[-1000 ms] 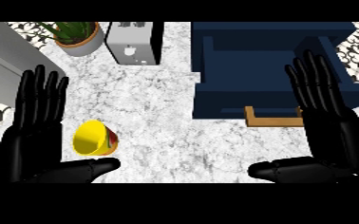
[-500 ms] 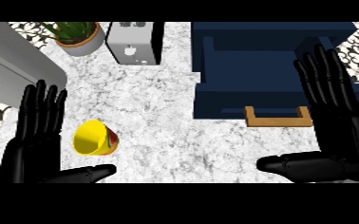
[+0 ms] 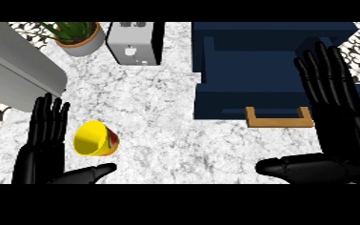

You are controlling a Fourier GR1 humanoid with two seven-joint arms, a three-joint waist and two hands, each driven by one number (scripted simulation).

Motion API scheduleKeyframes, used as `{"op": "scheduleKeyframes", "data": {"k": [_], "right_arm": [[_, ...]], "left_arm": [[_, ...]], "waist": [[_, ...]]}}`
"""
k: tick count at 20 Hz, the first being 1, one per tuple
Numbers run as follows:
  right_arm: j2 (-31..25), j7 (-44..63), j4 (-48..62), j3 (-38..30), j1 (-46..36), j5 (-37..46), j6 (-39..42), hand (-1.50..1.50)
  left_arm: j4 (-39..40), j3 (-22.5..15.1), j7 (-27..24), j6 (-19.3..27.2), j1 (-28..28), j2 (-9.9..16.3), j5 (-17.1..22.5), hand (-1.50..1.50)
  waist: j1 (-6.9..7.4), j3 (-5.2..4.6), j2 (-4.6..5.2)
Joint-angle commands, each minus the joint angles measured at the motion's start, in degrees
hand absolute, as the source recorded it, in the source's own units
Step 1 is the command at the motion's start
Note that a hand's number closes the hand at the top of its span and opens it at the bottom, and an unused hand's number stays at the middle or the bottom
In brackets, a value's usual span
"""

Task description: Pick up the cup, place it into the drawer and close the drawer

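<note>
The left hand [image 3: 42, 145] is seen flat and open on the marble counter [image 3: 162, 105], fingers straight, nothing held. The yellow cup [image 3: 95, 138] is found standing upright just right of those fingers [image 3: 51, 119], above the thumb, not gripped. Further right, the open navy drawer [image 3: 260, 76] with wooden handle [image 3: 279, 120] is noted; the right hand [image 3: 330, 124] is spread open, empty, partly over it.

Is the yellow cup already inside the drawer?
No, the yellow cup stands upright on the counter, beside the left robot hand.

one yellow cup [image 3: 95, 138]; one drawer [image 3: 264, 71]; one toaster [image 3: 134, 43]; one potted plant [image 3: 76, 35]; two hands: left hand [image 3: 44, 148], right hand [image 3: 334, 119].
</note>
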Motion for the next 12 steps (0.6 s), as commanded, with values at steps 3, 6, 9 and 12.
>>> {"op": "scheduleKeyframes", "data": {"k": [3,6,9,12], "right_arm": [[-2.0,0.5,0.7,-3.6,0.1,-3.3,2.0,-1.50],[-1.2,-6.4,2.1,-3.2,4.9,-3.8,4.5,-1.50],[-0.9,-0.8,3.4,-2.9,-1.7,-2.7,1.4,-1.50],[-1.4,1.5,-0.6,-2.9,0.3,-2.6,1.4,-1.50]], "left_arm": [[6.8,4.1,-5.7,-1.8,1.1,0.4,1.9,-1.50],[7.6,8.0,-6.2,-5.4,2.5,3.6,5.4,-1.50],[14.9,6.6,-10.9,-3.8,-0.1,0.8,2.4,-1.50],[17.5,6.1,-11.4,-5.6,-0.9,0.8,2.8,-1.50]], "waist": [[0.01,0.00,-0.01],[0.02,0.01,-0.01],[0.04,0.00,0.02],[-0.07,0.00,-0.01]]}}
